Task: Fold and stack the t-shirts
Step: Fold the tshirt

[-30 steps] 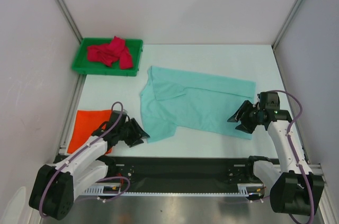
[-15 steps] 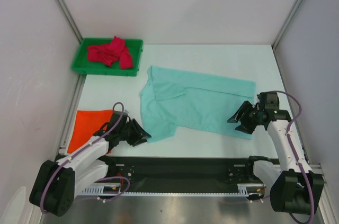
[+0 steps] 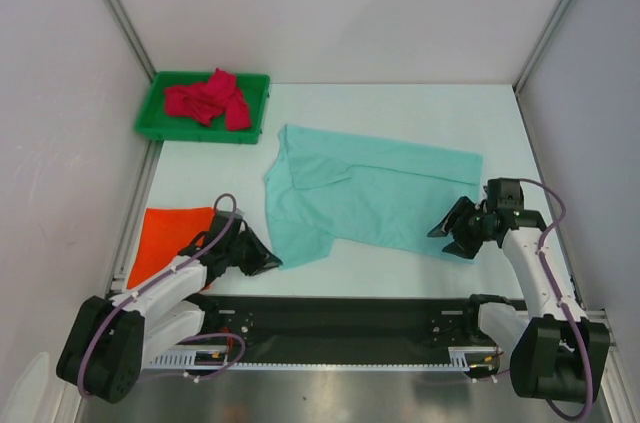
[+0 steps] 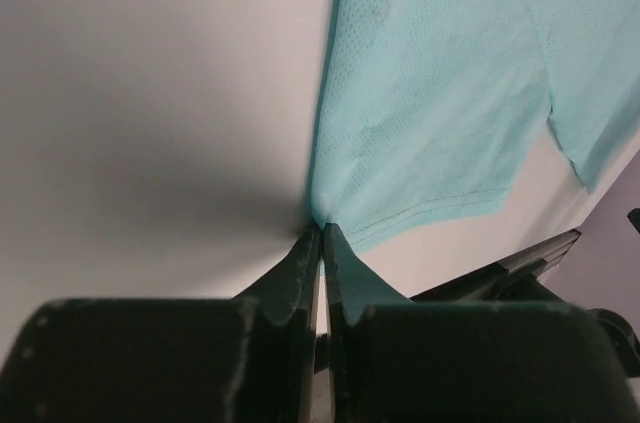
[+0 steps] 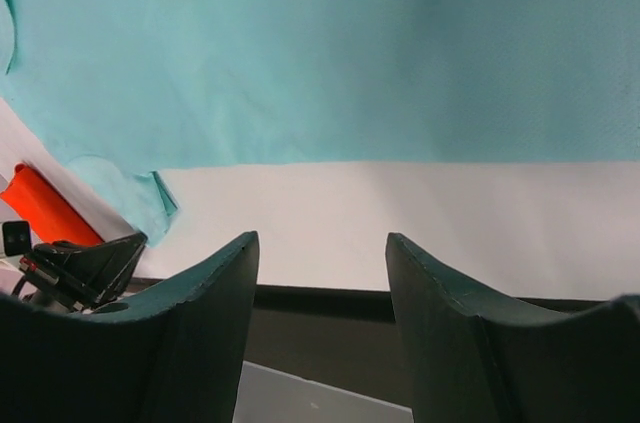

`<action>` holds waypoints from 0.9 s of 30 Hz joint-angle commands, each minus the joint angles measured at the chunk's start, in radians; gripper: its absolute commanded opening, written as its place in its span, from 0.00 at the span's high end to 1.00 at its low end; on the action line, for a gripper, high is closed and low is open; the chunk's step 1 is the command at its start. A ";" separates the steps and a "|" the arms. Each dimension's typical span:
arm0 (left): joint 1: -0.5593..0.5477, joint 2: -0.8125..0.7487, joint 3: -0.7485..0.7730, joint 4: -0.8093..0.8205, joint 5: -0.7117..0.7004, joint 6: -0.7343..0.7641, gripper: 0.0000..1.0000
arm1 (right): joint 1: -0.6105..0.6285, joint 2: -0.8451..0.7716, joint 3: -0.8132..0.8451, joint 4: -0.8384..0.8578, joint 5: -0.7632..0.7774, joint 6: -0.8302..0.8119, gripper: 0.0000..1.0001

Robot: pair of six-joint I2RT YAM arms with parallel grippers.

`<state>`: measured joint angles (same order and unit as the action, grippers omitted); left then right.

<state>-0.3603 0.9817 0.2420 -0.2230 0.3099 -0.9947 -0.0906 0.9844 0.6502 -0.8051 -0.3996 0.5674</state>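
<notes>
Jaws of the left gripper [image 4: 320, 231] are pressed together on a hem corner of the mint shirt [image 3: 370, 198], low in the wrist view. Only a thin edge of cloth appears caught. The right gripper [image 5: 320, 239] is spread, holds nothing and sits just short of the shirt's near edge, lower right of the overhead view. The mint shirt lies flat at the centre of the table [image 3: 400, 108]. The orange shirt [image 3: 165, 238] lies at lower left, and the red shirt [image 3: 208, 100] is heaped in the green tray [image 3: 150, 125], upper left.

Recommendation: the right gripper should take its corner with a fuller bite before either arm lifts. Both should then rise together and level, so the fold stays straight.
</notes>
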 commanded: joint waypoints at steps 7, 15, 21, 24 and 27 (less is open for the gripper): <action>-0.009 -0.011 0.193 -0.171 -0.086 0.203 1.00 | -0.023 0.083 0.005 -0.035 0.051 0.115 0.40; -0.009 0.052 0.299 -0.139 0.026 0.340 0.99 | -0.156 0.144 -0.007 -0.114 0.142 0.141 0.43; -0.012 0.159 0.321 -0.078 0.110 0.421 1.00 | -0.245 0.233 0.045 -0.135 0.221 0.097 0.45; -0.012 0.189 0.350 -0.072 0.121 0.465 1.00 | -0.276 0.260 0.057 -0.141 0.222 0.095 0.44; -0.012 0.241 0.426 -0.087 0.146 0.522 1.00 | -0.326 0.290 0.034 -0.105 0.231 0.083 0.45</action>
<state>-0.3664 1.1984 0.5724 -0.3386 0.4034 -0.5728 -0.3710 1.2476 0.6701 -0.9176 -0.2024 0.6743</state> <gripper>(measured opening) 0.006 0.556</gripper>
